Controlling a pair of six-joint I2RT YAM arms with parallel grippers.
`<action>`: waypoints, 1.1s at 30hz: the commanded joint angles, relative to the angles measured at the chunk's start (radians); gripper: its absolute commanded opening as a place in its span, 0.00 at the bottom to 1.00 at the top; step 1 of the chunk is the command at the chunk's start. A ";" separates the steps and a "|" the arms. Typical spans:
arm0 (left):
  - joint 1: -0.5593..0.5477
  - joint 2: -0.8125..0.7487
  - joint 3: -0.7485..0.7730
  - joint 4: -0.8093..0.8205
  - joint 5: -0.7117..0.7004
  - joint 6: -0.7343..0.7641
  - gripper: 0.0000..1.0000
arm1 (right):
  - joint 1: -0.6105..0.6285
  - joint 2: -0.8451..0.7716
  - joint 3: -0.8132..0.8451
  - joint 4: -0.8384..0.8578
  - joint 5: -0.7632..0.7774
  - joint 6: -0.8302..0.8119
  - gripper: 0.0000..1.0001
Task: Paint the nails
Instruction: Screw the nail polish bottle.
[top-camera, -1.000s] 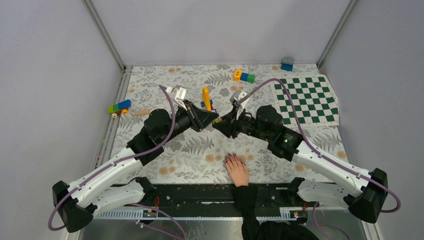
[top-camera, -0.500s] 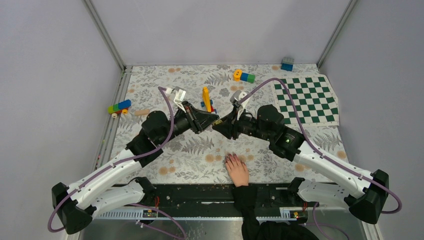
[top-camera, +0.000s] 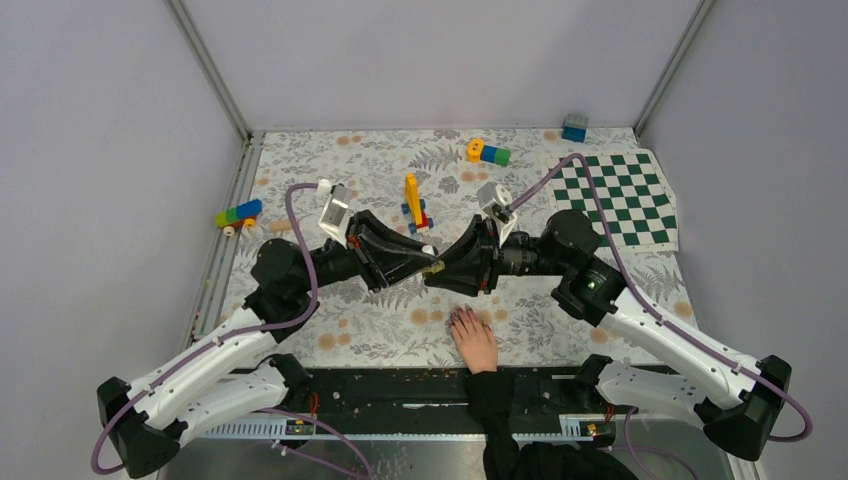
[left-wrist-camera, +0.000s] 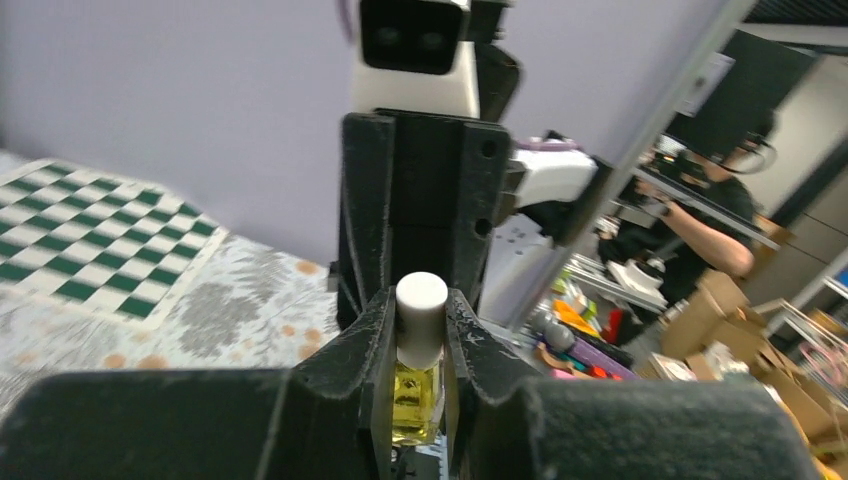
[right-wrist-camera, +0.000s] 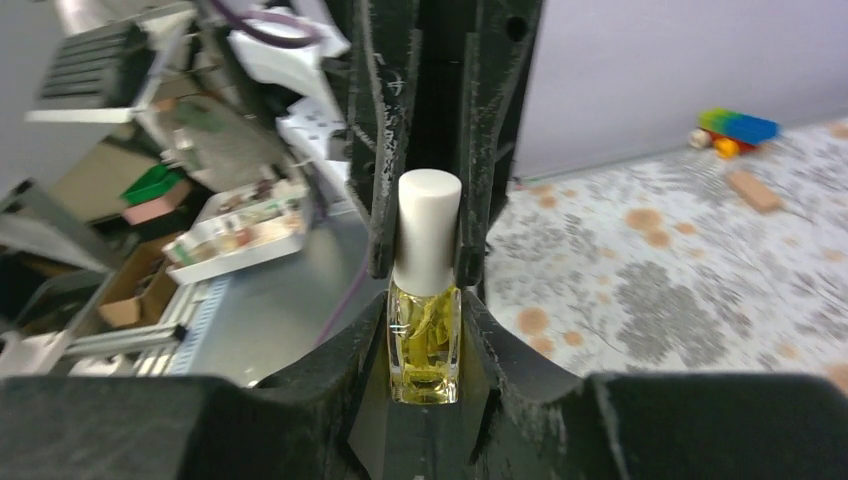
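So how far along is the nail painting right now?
Done: the small bottle is held up, clamped between the left gripper and right gripper. In hand: opening it, probably, though the white cap is on. Left: all the painting; the hand lies flat nearby, its nails looking dark from above.

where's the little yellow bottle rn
Top view, centre: the bottle is pinched between the left claw and right claw where they meet, just beyond the hand.

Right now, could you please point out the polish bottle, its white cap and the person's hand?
polish bottle (right-wrist-camera: 424, 345): right wrist view, yellow glass body.
white cap (right-wrist-camera: 429, 225): right wrist view, the cap's side.
hand (top-camera: 477, 345): top view, its back.
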 joint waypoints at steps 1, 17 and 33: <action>-0.017 0.030 -0.002 0.192 0.306 -0.101 0.00 | -0.003 0.002 0.034 0.264 -0.194 0.121 0.00; -0.023 0.074 0.022 0.481 0.500 -0.278 0.00 | -0.005 0.061 0.023 0.683 -0.338 0.456 0.00; -0.025 0.040 0.052 0.186 0.390 -0.065 0.98 | -0.005 0.038 0.006 0.494 -0.276 0.289 0.00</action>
